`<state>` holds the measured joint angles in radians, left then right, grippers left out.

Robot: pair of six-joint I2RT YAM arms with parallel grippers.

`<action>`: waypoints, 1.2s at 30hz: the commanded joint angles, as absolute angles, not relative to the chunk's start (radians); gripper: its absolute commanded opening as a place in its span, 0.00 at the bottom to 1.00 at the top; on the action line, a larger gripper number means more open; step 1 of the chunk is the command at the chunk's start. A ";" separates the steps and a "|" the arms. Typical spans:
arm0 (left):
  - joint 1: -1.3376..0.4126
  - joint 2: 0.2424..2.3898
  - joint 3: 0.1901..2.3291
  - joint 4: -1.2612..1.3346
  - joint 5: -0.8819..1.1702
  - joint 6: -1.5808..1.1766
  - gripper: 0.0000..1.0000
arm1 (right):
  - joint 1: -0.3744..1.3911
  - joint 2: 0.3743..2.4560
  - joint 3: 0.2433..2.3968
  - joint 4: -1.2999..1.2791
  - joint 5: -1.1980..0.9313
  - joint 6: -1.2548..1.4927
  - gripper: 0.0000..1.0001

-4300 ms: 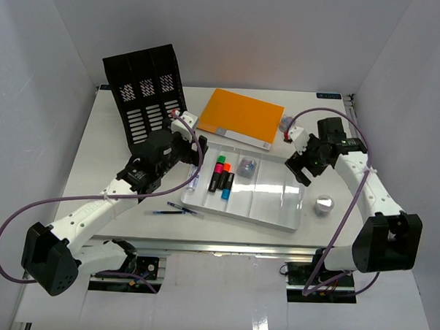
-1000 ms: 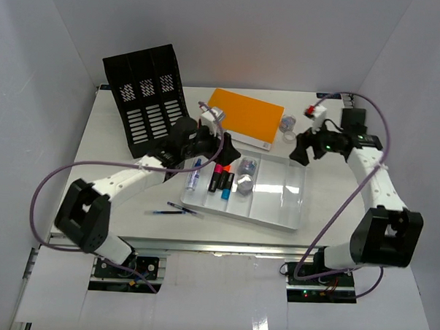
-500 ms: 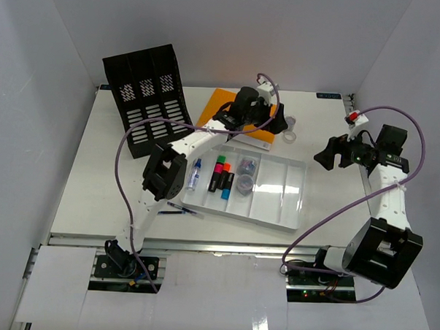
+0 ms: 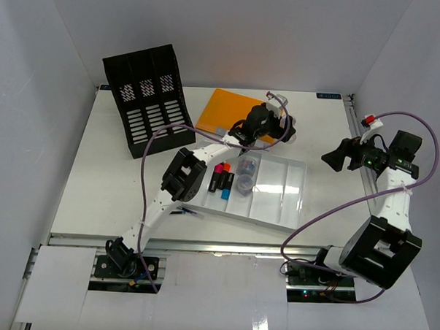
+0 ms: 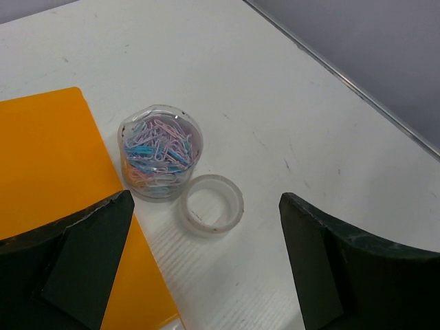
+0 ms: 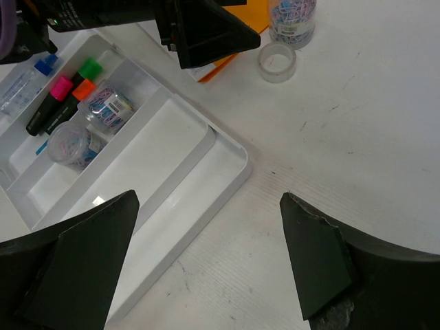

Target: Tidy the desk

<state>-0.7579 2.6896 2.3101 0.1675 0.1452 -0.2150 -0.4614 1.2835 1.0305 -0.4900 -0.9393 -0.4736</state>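
Partly done. The surface (image 4: 96, 167) lies under both arms. Tray (image 6: 230, 161) holds markers (image 6: 60, 95) and two jars (image 6: 103, 113). Not yet sorted: loose jar (image 5: 160, 151), tape (image 5: 212, 213), folder (image 5: 48, 172). Left end effector (image 5: 205, 206) is spread wide over the tape, empty. Right end effector (image 6: 210, 203) is spread too, empty.

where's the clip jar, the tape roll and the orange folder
clip jar (image 5: 160, 148): left wrist view, middle of the jar, on the clips inside
tape roll (image 5: 236, 205): left wrist view, on the right side of its ring
orange folder (image 5: 48, 158): left wrist view, on its bare cover
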 commanded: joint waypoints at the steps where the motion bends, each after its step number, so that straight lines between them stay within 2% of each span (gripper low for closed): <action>1: -0.775 2.698 2.338 0.290 0.018 -0.154 0.98 | -0.492 1.267 1.019 -0.472 -1.020 -0.465 0.90; 13: -0.775 2.840 2.438 0.426 0.031 -0.103 0.98 | -0.494 1.254 1.016 -0.469 -1.030 -0.462 0.90; 20: -0.772 2.929 2.508 0.509 -0.019 -0.102 0.93 | -0.503 1.255 1.012 -0.464 -1.035 -0.456 0.90; 26: -0.765 2.920 2.488 0.531 -0.005 -0.095 0.91 | -0.503 1.255 1.009 -0.463 -1.045 -0.456 0.90; 32: -0.766 2.791 2.339 0.574 0.043 -0.075 0.91 | -0.501 1.254 0.993 -0.452 -1.069 -0.462 0.90; 36: -0.772 2.557 2.083 0.656 0.046 -0.073 0.89 | -0.454 1.245 0.976 -0.434 -1.038 -0.467 0.90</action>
